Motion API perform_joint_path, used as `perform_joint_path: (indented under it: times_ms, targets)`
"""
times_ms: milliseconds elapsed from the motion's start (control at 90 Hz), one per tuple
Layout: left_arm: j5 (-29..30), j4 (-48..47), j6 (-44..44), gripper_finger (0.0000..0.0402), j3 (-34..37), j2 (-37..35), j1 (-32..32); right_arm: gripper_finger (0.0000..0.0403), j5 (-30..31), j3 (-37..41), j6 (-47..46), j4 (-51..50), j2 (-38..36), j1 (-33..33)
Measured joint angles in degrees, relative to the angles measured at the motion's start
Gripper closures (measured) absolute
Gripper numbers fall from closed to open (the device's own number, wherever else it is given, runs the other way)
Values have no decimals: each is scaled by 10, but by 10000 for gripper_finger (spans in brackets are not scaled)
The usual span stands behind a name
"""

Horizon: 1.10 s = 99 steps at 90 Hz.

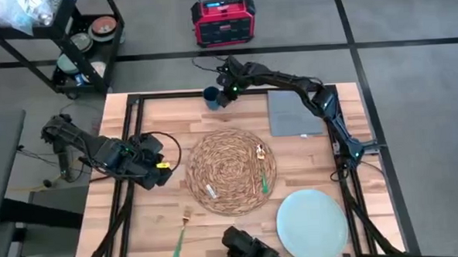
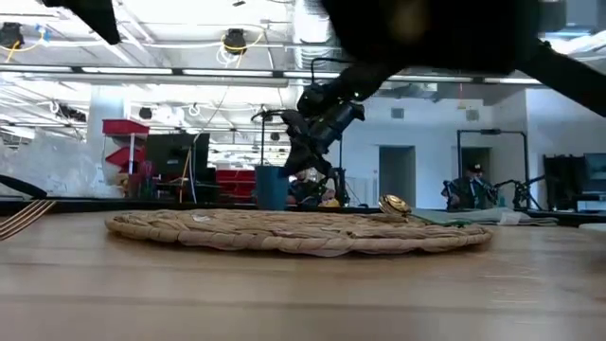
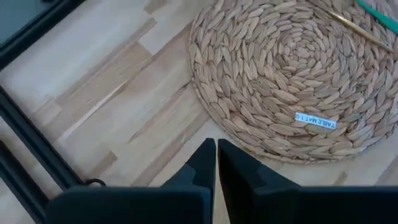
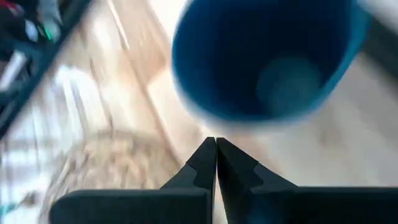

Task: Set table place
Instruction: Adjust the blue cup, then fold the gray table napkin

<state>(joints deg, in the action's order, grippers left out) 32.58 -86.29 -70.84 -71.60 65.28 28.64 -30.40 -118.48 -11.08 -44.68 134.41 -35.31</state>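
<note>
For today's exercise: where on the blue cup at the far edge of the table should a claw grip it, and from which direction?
Probably the rim wall, from above: the blue cup stands upright, mouth open, so one finger can go inside and one outside. The right claw is beside it, fingers closed; the left claw waits beside the placemat.

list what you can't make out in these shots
- Plate: missing from the low view; the high view crops its near rim.
- Fork near the table's front edge: too small in the high view to read its tines.
- Placemat in the right wrist view: smeared by blur.
- Mat label: left wrist view, end of the print too small to read surely.
- Cup base: low view, hidden behind the mat.
</note>
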Motion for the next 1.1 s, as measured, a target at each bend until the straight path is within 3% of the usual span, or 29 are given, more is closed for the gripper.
perform_joint_path:
  times_ms: [89,178,256,444,600,689,811,1100]
  targets:
    - [5,-1,1,401,0,-3,0,403,13,-48,42,-89,-1,-6]
    - [12,0,8,401,0,-2,0,403,68,-90,76,-160,-4,-26]
    - [13,0,11,401,0,-2,0,403,105,-99,79,-157,-4,-47]
    - [13,-3,12,401,0,-2,0,403,106,-97,56,-109,16,-71]
    - [13,-2,-2,401,0,-14,0,403,115,-93,25,-188,38,-91]
    - [13,-4,-8,401,0,-21,0,403,187,-95,92,-316,28,-107]
    - [13,-15,13,401,0,-23,0,403,363,-94,150,-453,26,-119]
    - [24,-18,21,401,7,-23,0,403,357,-38,128,-449,21,-136]
